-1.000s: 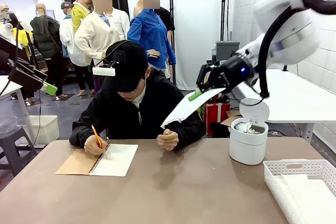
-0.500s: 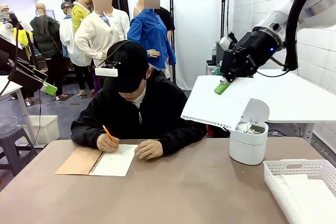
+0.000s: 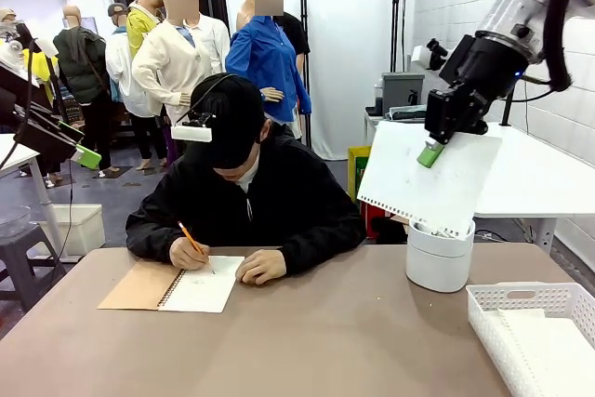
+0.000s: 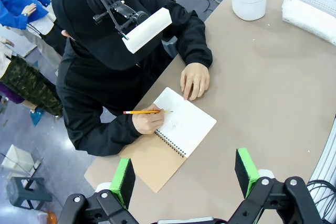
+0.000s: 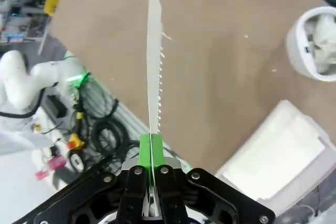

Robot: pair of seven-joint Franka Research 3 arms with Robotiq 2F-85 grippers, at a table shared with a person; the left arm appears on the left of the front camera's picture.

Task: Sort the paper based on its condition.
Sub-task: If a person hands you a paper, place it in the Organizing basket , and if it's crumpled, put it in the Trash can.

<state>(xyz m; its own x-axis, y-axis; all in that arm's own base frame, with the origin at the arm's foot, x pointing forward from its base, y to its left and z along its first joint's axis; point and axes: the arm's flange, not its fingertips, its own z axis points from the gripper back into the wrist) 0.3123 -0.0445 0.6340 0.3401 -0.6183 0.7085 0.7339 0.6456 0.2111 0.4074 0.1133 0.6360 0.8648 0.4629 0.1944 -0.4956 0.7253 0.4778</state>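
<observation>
My right gripper (image 3: 430, 152) is shut on the top edge of a smooth white sheet of paper (image 3: 429, 188), torn from a spiral binding. The sheet hangs in the air just above the round white bin (image 3: 439, 262). In the right wrist view the sheet (image 5: 153, 61) runs edge-on from the closed green pads of my right gripper (image 5: 151, 148). Crumpled white paper (image 5: 324, 43) lies in the bin (image 5: 299, 51). Flat sheets (image 5: 278, 150) lie in the white basket (image 3: 521, 293). My left gripper (image 4: 185, 170) hangs open high over the table.
A person sits at the far side, writing with a pencil (image 3: 189, 237) in a brown-covered spiral notebook (image 3: 139, 287); both hands rest at it. The notebook (image 4: 181, 129) lies below my left gripper. The basket sits at the right front corner.
My right arm has swung the sheet to the right, from in front of the person to above the bin. The person's hand dropped from the sheet onto the notebook.
</observation>
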